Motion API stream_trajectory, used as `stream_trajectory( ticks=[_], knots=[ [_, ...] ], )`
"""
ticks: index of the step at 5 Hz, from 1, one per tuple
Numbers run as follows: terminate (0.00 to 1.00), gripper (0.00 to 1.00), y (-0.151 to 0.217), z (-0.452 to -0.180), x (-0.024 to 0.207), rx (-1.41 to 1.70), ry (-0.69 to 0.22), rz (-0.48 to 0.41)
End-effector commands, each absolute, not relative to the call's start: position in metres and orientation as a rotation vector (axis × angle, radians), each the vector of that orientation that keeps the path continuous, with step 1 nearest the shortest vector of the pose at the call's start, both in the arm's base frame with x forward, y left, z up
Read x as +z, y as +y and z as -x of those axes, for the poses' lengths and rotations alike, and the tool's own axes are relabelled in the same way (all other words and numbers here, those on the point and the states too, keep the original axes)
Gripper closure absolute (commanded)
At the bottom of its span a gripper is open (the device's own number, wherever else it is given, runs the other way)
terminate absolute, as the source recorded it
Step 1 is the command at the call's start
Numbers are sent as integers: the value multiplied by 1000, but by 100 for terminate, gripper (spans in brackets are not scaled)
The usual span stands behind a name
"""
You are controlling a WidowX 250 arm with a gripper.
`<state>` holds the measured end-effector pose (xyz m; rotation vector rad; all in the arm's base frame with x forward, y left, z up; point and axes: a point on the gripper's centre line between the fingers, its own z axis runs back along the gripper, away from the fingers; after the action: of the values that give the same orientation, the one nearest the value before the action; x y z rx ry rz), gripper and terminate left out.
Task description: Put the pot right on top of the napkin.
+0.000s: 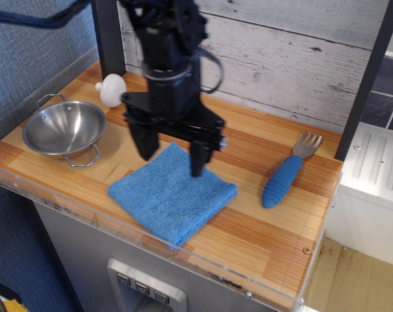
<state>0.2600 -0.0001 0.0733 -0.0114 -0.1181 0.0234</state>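
The pot [63, 127] is a shallow shiny steel bowl with two wire loop handles; it stands on the wooden counter at the left, empty. The napkin [172, 194] is a square bright blue cloth lying flat near the counter's front edge, to the right of the pot. My gripper [172, 157] is black, open and empty, pointing down above the napkin's far corner. Its two fingers are spread wide, one [143, 142] toward the pot and one [200, 156] to the right. It is apart from the pot, about a hand's width to its right.
A small white mushroom-shaped object [112, 90] stands behind the pot near the back wall. A blue-handled fork [286, 174] lies at the right. A dark post [109, 36] rises at the back left. The counter's front edge [183, 250] has a clear lip.
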Motion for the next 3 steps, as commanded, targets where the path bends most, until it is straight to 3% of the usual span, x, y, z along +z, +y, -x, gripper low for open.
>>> stream_trajectory(
  ticks=[1, 3],
  knots=[
    [0, 0, 40, -265, 77, 106, -123, -42],
    [0, 0, 79, -283, 73, 170, -126, -128]
  ],
)
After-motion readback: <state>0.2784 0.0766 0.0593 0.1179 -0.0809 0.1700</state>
